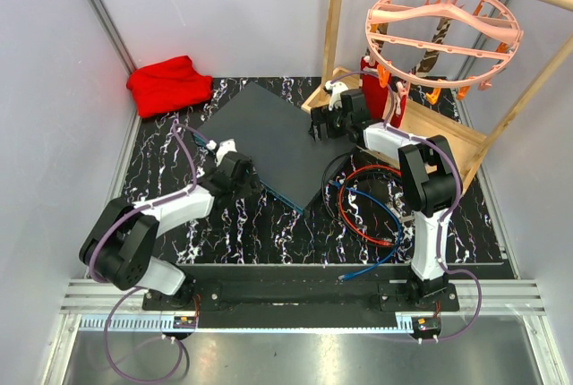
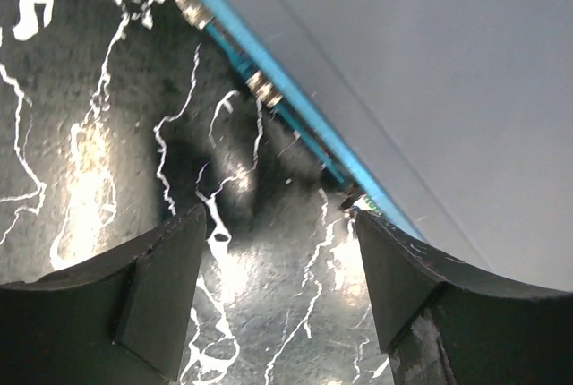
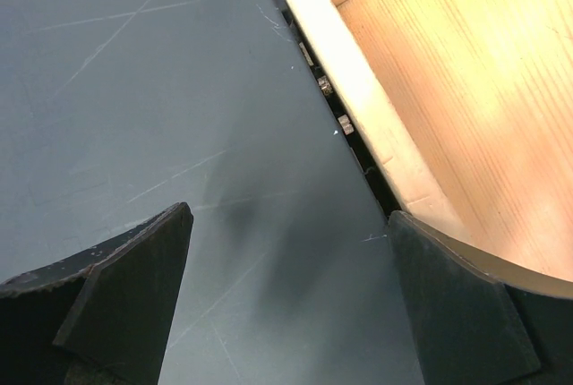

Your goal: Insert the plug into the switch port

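While the red, blue and black cables [image 1: 367, 210] are lying loose on the table [image 1: 152, 179] by the right arm, neither pincer is carrying a plug, so any push toward the sockets now is risking only a shove on the box. Just beyond, the left pincer [image 2: 273, 224] is hanging empty with its jaws partly spread, one finger [image 2: 403, 286] just beside the teal front edge. Dropping here is likely to skid the switch [image 1: 269, 134], which looks unfastened. That switch is lying flat mid-table, its long axis running far-left to near-right and its socket edge facing near-left toward the left arm. Farther back, the right pincer [image 3: 286, 224] is hovering wide and empty over the switch's rear edge, just beside the wooden tray [image 3: 466, 89], whose rim is threatening to snag a finger.
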Tool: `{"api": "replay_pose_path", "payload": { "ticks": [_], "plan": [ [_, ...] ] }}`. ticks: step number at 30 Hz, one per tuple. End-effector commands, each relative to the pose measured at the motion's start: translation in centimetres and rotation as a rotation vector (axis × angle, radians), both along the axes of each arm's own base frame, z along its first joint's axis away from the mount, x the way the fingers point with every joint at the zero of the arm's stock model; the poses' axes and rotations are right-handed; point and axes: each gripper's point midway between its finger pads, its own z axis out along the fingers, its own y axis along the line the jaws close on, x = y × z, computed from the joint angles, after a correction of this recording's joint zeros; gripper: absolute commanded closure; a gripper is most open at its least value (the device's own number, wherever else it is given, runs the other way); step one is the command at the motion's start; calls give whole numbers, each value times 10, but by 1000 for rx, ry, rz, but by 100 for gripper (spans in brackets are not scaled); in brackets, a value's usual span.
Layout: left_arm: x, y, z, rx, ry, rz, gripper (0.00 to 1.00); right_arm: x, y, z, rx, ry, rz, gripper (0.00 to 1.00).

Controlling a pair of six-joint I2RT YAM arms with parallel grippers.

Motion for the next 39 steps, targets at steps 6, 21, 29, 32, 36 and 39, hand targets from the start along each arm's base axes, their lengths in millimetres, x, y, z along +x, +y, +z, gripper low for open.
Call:
{"api": "replay_pose_path", "payload": {
  "ticks": [6,21,29,32,36,39],
  "plan": [
    [37,-28,26,-66,-115,-41,29,-37,7,-44,46,222,53,1],
    [1,1,40,-51,-90,19,28,-46,5,-50,39,246,75,1],
    [-13,10,6,3,-2,23,29,-47,7,-50,39,251,85,1],
    [-9,5,-1,1,17,15,30,-49,5,-53,30,256,85,1],
    [-3,-2,-3,-16,11,7,30,-50,4,-54,26,256,87,1],
    [-1,-4,-6,-15,19,1,30,-51,4,-54,23,256,88,1]
  ]
}}
